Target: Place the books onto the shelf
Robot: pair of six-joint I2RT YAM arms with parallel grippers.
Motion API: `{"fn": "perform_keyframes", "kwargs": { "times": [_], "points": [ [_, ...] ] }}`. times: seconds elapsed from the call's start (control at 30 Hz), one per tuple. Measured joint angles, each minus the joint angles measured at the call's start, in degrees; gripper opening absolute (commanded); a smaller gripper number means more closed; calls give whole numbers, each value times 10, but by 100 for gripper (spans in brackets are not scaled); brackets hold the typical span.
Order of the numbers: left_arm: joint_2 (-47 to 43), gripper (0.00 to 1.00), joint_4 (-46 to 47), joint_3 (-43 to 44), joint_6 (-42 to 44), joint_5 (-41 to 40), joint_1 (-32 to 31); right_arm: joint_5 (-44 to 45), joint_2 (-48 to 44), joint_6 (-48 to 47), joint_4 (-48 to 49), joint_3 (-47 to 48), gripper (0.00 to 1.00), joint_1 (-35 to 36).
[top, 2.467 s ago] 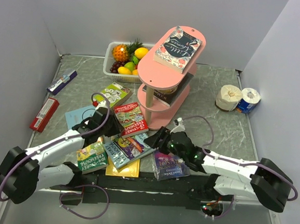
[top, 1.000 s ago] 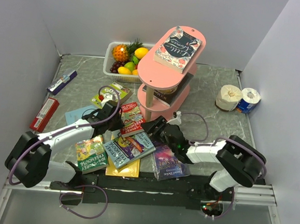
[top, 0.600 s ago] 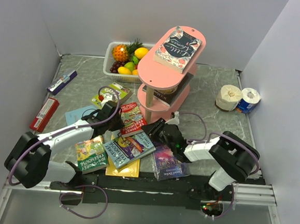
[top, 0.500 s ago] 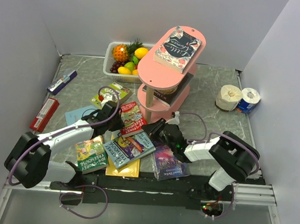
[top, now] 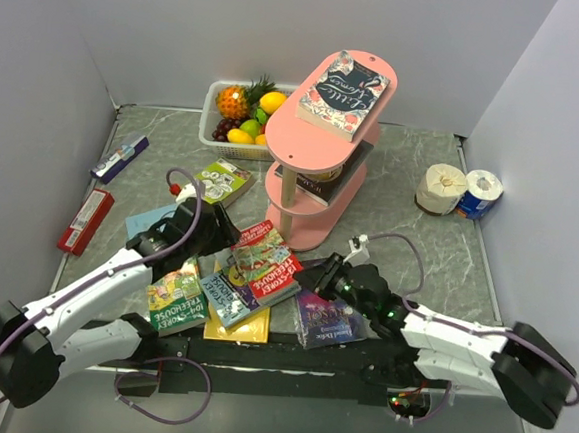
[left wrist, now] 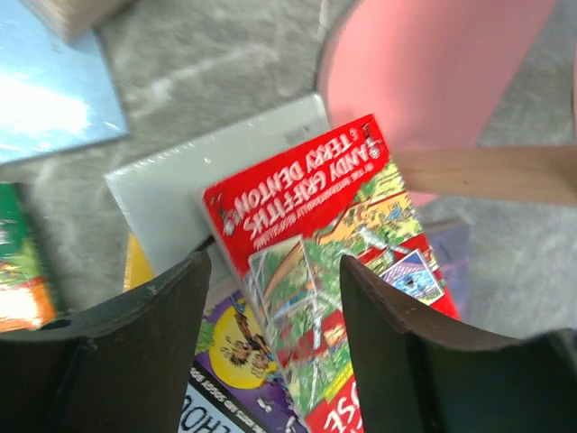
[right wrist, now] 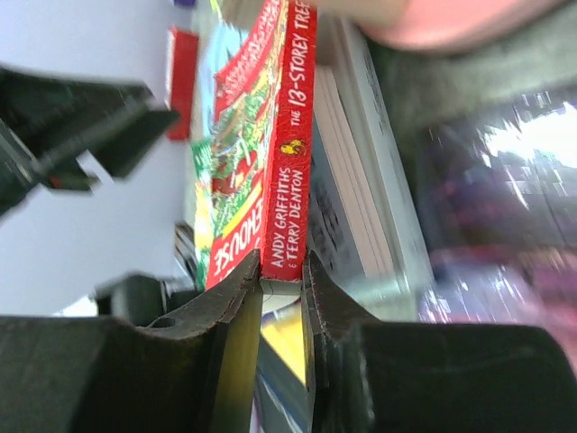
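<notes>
red book (right wrist: 290, 180) spine, "Andy Griffiths, Terry Denton"

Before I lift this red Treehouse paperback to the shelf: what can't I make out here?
- Top view: dark book on the middle tier of the pink three-tier shelf, cover hidden by the top tier.
- Top view: yellow paperback, mostly buried under the light-blue Treehouse paperback.
- Right wrist view: purple galaxy paperback, blurred, title unreadable.
- Left wrist view: shelf cut off by the top edge, tiers only partly seen.

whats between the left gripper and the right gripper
The red Treehouse book, spanning the gap in the top view. The right wrist view shows the right gripper shut on its spine; the left gripper stands open at its other end.
</notes>
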Motion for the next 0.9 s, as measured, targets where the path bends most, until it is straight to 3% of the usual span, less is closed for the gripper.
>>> {"fn": "perform_keyframes", "kwargs": {
  "times": [0.1,0.17,0.2,0.23,0.33,0.43,0.63,0.9],
  "points": [
    [-7,61,26,-23,-5,30,-1,-16,-59,-22,-82,-1,4,8],
    [-7,60,52,-51,-8,59,-3,-28,-76,-34,-121,-2,10,15],
    [-7,59,65,-67,-9,74,-5,-33,-80,-38,-133,-2,16,17],
    [-7,59,79,-86,-12,92,-9,-41,-82,-44,-145,-4,33,19],
    [-4,58,104,-109,-14,120,-21,-58,-83,-54,-172,-8,57,20],
    [-2,57,120,-108,-14,129,-38,-61,-100,-60,-219,-13,69,24],
    [17,56,115,-98,-10,129,-47,-23,-185,-83,-312,-14,79,24],
    [50,49,87,-68,2,122,-49,20,-227,-144,-403,12,81,-7]
  ]
}}
